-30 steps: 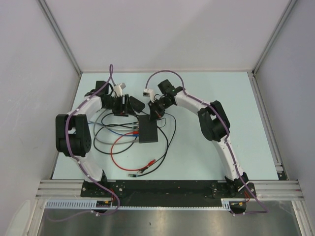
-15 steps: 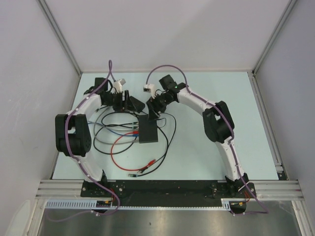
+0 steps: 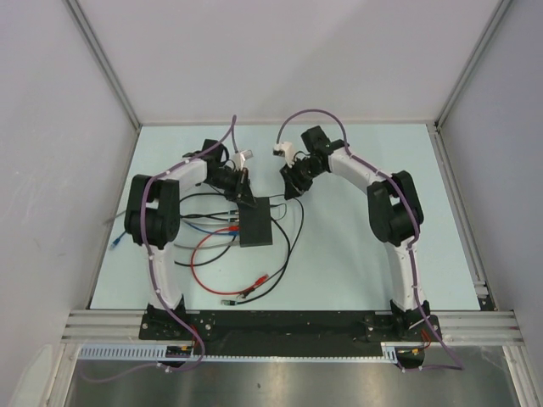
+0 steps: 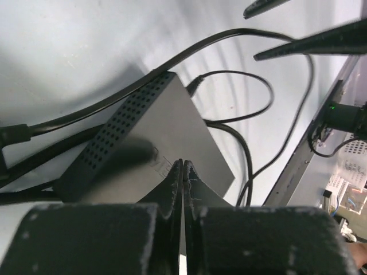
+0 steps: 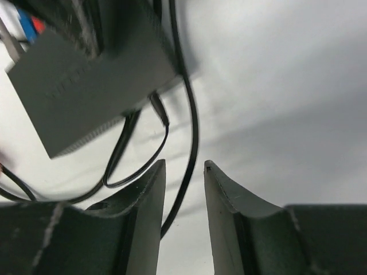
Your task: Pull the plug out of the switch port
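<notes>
Top view: your switch [image 3: 255, 222] lies mid-table [image 3: 356, 254], with a red cable [image 3: 193, 261] looping beside it.
Left wrist: your left end effector [image 4: 182, 166] has its fingers pressed together, empty, over the switch's top.
Right wrist: your right end effector [image 5: 184, 169] has its fingers apart, and a black cable [image 5: 189, 132] runs under the gap. The switch sits just beyond.

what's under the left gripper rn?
The switch: its flat top and perforated side show right below the shut left gripper, black cables alongside. The fingers hide the switch's near edge, so contact and any ports there can't be seen.
</notes>
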{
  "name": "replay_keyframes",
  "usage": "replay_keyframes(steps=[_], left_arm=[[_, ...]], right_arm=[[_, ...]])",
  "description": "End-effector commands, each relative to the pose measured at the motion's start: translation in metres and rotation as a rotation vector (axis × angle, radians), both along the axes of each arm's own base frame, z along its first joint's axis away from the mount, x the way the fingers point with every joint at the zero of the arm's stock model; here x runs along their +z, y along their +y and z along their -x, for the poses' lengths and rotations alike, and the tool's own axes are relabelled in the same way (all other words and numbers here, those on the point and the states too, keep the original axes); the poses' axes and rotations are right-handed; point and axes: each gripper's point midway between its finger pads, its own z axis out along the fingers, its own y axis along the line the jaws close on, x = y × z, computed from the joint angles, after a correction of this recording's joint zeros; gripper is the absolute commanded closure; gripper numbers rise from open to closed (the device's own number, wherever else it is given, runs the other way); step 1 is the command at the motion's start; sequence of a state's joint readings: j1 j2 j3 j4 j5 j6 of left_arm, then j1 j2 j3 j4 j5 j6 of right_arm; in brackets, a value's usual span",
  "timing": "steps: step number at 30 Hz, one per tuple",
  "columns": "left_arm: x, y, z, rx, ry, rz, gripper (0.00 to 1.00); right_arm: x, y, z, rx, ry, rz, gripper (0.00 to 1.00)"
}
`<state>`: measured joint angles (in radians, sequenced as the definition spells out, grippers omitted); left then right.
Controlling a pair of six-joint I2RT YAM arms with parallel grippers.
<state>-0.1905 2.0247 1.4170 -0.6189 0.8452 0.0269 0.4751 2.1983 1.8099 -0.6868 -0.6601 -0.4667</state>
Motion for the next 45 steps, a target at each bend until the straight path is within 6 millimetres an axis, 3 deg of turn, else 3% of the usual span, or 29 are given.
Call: replay_keyframes(steps=[1, 3, 8, 12, 16, 20, 23, 24, 31, 45], left_arm=[[-0.009, 0.010, -0.010, 0.016, -0.010, -0.090, 1.00], [-0.018, 0.013, -0.007, 0.029, 0.011, -0.117, 1.00], [-0.040, 0.019, -0.002, 0.046, 0.066, -0.169, 1.00], [-0.051, 0.019, 0.000, 0.043, 0.102, -0.172, 1.00], [-0.059, 0.019, 0.001, 0.038, 0.131, -0.176, 1.00], [-0.060, 0.020, -0.002, 0.045, 0.138, -0.164, 1.00], [-0.056, 0.017, -0.004, 0.041, 0.134, -0.144, 1.00], [-0.053, 0.015, -0.004, 0.035, 0.135, -0.125, 1.00], [-0.055, 0.016, 0.000, 0.029, 0.151, -0.132, 1.00], [-0.054, 0.008, 0.001, 0.029, 0.186, -0.081, 1.00]], right_arm=[[0.022, 0.006, -0.002, 0.070, -0.220, -0.005, 0.62], [0.024, 0.008, -0.002, 0.078, -0.270, 0.011, 0.59], [0.054, 0.028, -0.005, 0.113, -0.423, -0.037, 0.57], [0.052, 0.046, -0.003, 0.142, -0.475, -0.032, 0.57], [0.068, 0.039, -0.029, 0.092, -0.548, 0.010, 0.58], [0.075, 0.042, -0.026, 0.125, -0.515, -0.038, 0.60], [0.043, 0.049, -0.002, 0.247, -0.470, 0.018, 0.59], [0.033, 0.051, 0.002, 0.286, -0.478, 0.028, 0.55], [0.008, 0.050, -0.007, 0.314, -0.486, 0.071, 0.37], [-0.018, 0.052, 0.006, 0.380, -0.496, 0.142, 0.47]])
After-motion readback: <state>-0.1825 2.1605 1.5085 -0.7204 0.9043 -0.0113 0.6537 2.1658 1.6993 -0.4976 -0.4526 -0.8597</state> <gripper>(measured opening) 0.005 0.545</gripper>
